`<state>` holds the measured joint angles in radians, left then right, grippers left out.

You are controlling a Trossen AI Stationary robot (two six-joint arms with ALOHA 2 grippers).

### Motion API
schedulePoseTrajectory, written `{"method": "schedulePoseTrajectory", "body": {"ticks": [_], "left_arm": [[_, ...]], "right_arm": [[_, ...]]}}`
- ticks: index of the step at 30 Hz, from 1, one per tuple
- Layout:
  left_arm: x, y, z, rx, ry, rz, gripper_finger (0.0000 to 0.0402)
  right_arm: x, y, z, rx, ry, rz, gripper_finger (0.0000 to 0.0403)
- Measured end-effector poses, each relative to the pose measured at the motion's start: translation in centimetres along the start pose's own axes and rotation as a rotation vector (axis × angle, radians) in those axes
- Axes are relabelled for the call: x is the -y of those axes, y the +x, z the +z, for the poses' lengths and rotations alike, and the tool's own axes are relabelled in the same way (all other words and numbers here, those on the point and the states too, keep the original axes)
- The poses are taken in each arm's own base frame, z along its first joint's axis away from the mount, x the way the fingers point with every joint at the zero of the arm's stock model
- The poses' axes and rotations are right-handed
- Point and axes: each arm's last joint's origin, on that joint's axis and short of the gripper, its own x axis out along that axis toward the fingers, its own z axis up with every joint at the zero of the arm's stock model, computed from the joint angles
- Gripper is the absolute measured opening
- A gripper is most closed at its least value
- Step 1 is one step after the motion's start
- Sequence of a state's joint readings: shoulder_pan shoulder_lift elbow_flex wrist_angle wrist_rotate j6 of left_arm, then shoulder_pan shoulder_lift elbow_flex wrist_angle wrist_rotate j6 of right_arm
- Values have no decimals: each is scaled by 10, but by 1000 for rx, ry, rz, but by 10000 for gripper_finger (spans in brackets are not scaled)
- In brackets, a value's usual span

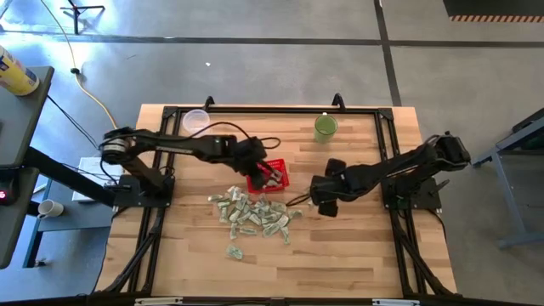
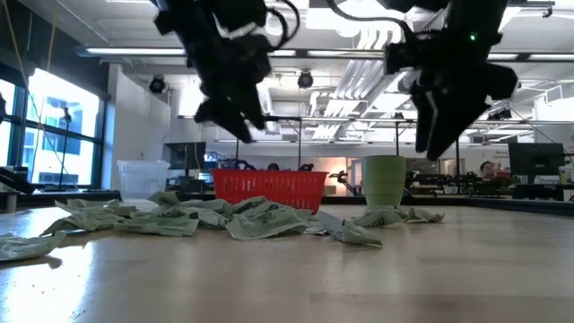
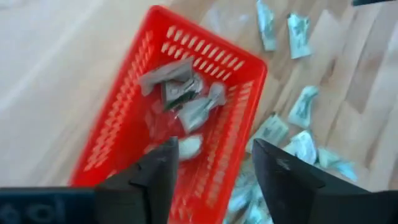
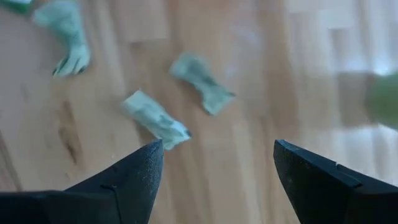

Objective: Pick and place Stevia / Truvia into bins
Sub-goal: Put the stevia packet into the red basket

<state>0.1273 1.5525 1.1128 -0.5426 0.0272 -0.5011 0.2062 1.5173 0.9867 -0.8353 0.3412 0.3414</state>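
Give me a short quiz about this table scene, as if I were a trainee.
1. True or false: the red basket already holds some sachets.
2. Which end effector is above the basket: A) left, B) right?
3. Fill in: the loose pile of sachets lies on the wooden ____.

Key:
1. True; the left wrist view shows several inside.
2. A; its fingers stand open over the basket, while the right end effector, also open, hangs over scattered sachets beside the pile.
3. Table.
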Motion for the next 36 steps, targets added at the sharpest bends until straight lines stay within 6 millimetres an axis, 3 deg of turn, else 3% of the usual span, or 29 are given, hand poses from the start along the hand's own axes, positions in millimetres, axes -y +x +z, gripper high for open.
{"method": "schedulePoseTrajectory", "body": {"ticks": [5, 12, 18, 24, 29, 36], "left_arm": [[-1, -44, -15, 30, 30, 147, 255], [-7, -93, -41, 32, -21, 279, 230], [-12, -113, -51, 61, -77, 347, 210], [-14, -116, -53, 73, -93, 358, 196], [-14, -116, -53, 68, -89, 365, 189], [-14, -116, -53, 76, -87, 375, 183]], "right_arm": [[-4, 26, -13, 21, -102, 134, 295], [-11, 43, -22, 107, -242, 239, 295], [-11, 55, -18, 160, -236, 272, 295], [-8, 74, -16, 89, -175, 308, 285], [-5, 72, -21, 34, -93, 311, 227], [-3, 72, -19, 11, 10, 314, 78]]}}
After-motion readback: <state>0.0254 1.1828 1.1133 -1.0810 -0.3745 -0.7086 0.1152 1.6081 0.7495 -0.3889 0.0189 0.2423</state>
